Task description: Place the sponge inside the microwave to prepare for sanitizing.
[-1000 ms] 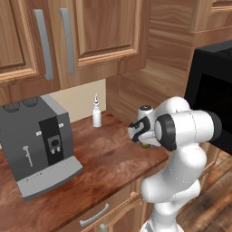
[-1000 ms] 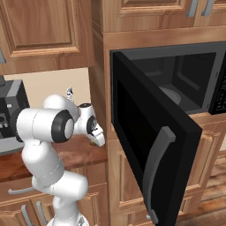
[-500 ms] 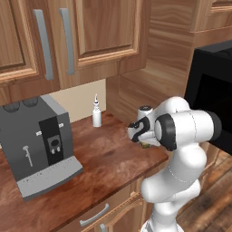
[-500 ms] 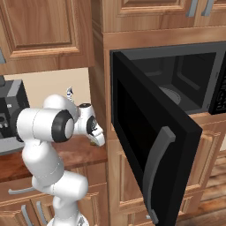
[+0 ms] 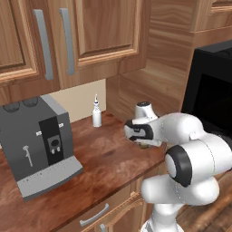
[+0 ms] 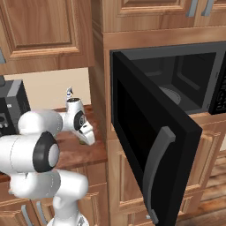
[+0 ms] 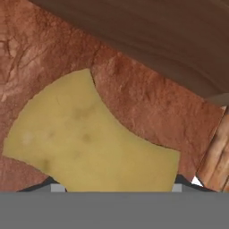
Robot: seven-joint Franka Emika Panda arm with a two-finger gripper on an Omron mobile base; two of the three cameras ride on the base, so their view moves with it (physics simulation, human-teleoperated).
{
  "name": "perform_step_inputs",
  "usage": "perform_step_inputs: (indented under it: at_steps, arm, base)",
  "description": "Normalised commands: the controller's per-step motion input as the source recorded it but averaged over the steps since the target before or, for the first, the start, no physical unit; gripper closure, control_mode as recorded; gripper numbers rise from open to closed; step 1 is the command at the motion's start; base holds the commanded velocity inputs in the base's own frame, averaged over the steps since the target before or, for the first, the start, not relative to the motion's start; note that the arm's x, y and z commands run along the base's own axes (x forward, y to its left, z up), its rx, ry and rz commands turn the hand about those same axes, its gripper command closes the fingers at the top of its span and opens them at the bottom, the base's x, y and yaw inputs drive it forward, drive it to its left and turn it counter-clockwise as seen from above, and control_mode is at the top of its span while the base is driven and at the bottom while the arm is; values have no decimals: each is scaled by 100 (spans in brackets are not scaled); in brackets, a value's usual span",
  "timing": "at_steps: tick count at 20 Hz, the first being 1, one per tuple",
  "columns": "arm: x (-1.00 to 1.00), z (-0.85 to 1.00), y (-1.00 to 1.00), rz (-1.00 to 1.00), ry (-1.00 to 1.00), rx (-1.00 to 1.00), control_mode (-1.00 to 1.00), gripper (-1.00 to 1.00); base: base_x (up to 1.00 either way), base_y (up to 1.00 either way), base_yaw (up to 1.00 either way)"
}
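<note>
Looking along the gripper (image 7: 115, 188) in the hand view, we see the sponge (image 7: 87, 141) held just above the reddish-brown wooden surface (image 7: 147, 98). The yellow-olive block runs from about 9 o'clock to 5 o'clock in that view, and its lower edge sits between the two dark fingertips (image 7: 182, 182). The tips stand at either end of that edge, and they press on the sponge, so the gripper holds it.

In the left base view, we find the gripper (image 5: 144, 144) pointing down at the surface (image 5: 104, 158) near the wooden side wall, with a sliver of the sponge (image 5: 145, 146) visible beneath the hand. A grey coffee machine (image 5: 36, 140) stands at 9 o'clock of the gripper, and a small white spray bottle (image 5: 96, 113) stands at 10 o'clock, well apart from it.

In the right base view, the microwave (image 6: 176, 88) sits at 3 o'clock of the arm, its door (image 6: 150, 145) swung open, the grey bar handle (image 6: 156, 172) facing us and the round turntable (image 6: 170, 95) visible inside.
</note>
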Motion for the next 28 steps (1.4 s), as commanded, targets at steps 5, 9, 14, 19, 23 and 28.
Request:
perform_step_inputs:
  at_steps: [5,9,14,19,23,28]
  arm:
    - [-99,87,10,0,12,-2,-100,100]
    - [-100,82,0,0,11,0,-100,100]
    - [-100,44,0,0,4,4,-100,100]
    - [-82,17,0,13,1,15,-100,100]
    - [-3,62,0,1,0,-4,-100,100]
    - [-3,39,0,0,0,-6,-100,100]
  base:
    - [0,0,0]
    - [0,0,0]
    - [0,0,0]
    - [0,0,0]
    - [0,0,0]
    - [0,0,0]
